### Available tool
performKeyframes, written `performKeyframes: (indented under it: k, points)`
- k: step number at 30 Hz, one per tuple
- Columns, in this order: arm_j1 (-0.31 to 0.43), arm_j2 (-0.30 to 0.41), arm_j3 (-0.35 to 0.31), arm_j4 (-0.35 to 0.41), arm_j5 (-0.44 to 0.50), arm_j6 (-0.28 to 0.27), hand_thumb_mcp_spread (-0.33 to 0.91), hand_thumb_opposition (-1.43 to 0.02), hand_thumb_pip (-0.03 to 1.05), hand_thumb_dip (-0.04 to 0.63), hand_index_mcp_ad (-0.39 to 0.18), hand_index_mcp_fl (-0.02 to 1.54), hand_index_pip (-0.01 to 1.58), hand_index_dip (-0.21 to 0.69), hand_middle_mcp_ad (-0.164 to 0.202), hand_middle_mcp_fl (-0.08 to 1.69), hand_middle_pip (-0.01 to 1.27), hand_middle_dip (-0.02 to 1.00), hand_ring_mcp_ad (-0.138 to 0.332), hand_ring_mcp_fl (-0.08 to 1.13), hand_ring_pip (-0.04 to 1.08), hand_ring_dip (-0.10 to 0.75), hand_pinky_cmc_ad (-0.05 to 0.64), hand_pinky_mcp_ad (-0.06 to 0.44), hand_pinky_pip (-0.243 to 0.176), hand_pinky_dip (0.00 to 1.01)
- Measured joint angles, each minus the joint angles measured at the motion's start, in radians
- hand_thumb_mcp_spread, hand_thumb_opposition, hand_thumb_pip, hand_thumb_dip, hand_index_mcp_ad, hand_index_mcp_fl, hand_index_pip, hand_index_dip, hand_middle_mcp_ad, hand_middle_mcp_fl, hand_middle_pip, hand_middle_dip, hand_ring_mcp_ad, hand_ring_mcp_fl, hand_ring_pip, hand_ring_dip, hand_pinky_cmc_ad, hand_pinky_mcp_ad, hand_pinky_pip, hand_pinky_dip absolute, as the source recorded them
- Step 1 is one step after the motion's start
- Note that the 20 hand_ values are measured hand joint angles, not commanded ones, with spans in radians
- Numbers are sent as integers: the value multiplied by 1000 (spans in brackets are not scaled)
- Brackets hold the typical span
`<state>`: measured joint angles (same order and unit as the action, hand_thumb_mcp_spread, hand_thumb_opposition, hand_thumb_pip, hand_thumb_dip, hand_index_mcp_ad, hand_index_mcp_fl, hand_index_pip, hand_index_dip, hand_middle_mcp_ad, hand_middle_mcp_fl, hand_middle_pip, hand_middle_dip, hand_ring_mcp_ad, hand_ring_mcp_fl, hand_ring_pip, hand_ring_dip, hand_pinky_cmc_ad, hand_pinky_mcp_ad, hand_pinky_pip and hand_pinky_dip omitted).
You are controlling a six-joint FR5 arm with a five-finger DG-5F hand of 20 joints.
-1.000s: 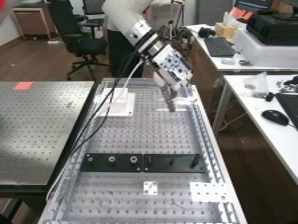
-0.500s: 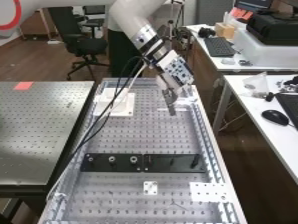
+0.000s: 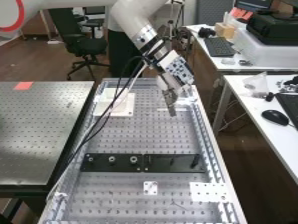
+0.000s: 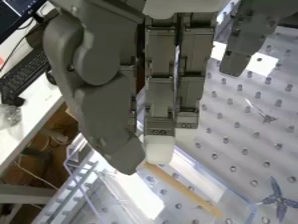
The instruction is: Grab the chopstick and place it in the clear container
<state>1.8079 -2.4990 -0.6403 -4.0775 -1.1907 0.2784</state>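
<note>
1. I see the hand (image 3: 170,102) near the bench's side rail (image 3: 211,145), with open perforated bench (image 3: 136,137) beside it.
2. Its thumb and pale-tipped finger hang above the chopstick (image 4: 186,192): slim, straight, tan, slanting by the clear container (image 4: 234,193); inside or outside, I can't tell.

The chopstick (image 4: 178,186), slim, straight and light brown, runs aslant with one end hidden; whether it lies inside or above the clear container (image 4: 234,196) is unclear. The container, see-through with straight-edged walls, sits near the perforated bench's (image 3: 143,137) far right corner
</note>
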Motion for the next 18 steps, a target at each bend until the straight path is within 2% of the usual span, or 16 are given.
performKeyframes:
  k: [18]
  points:
    - [-3, 9, -30, 3, -20, 18, 654, -1054, 532, 267, -122, 855, 1040, 140, 35, 1182, 602, 724, 28, 911, 80, 515, 328, 297, 2, 229]
